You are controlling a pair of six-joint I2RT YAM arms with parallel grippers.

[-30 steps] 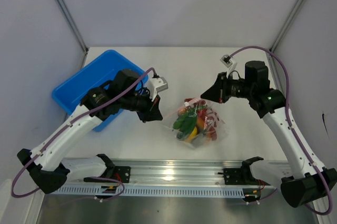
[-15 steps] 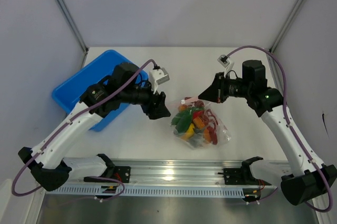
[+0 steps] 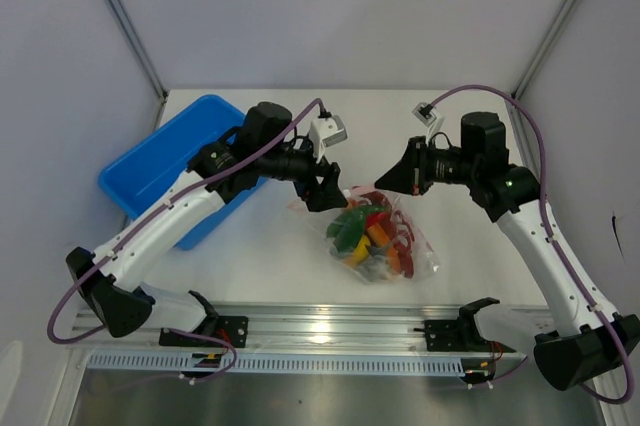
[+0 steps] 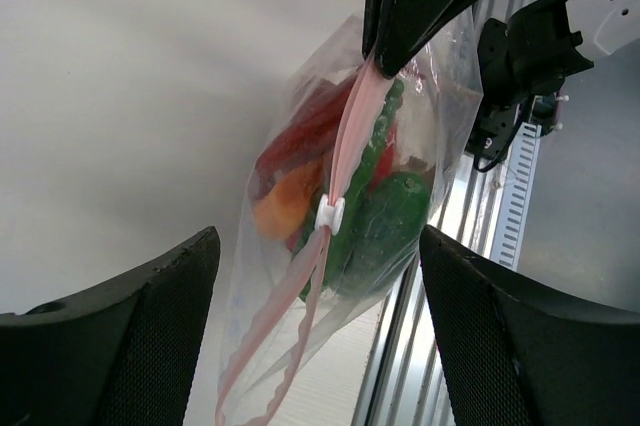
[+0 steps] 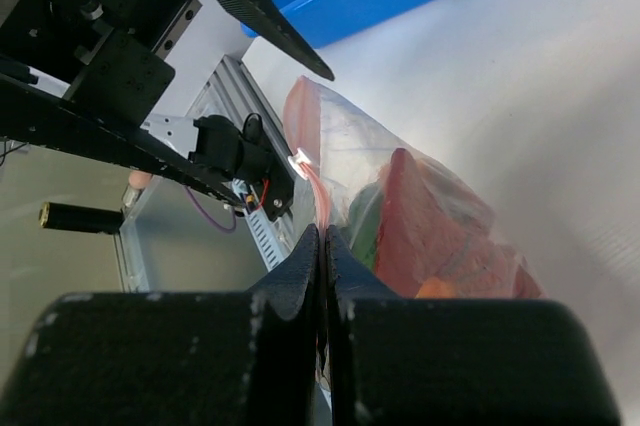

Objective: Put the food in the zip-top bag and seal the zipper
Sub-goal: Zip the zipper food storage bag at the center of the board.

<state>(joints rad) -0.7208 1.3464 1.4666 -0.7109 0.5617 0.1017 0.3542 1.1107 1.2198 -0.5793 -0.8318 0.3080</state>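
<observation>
Two robot arms meet over a white desk [image 3: 250, 246], with a clear zip-top bag [image 3: 412, 251] of toy food between them.

The right gripper [image 3: 386, 180] is pressed together, pinching one end of the pink zipper [image 4: 350, 131] and holding that end of the bag up while the rest lies on the desk near the front rail. The left gripper [image 3: 323, 190] is spread wide, just beside the bag's other end and holding nothing. The food [image 3: 365, 231], red, green, orange and yellow pieces, sits inside the bag. A small white slider [image 4: 330, 214] rides midway along the zipper; past it, towards the left gripper, the strip parts into two wavy edges. A blue bin [image 3: 150, 161] stands at the left of the desk.
</observation>
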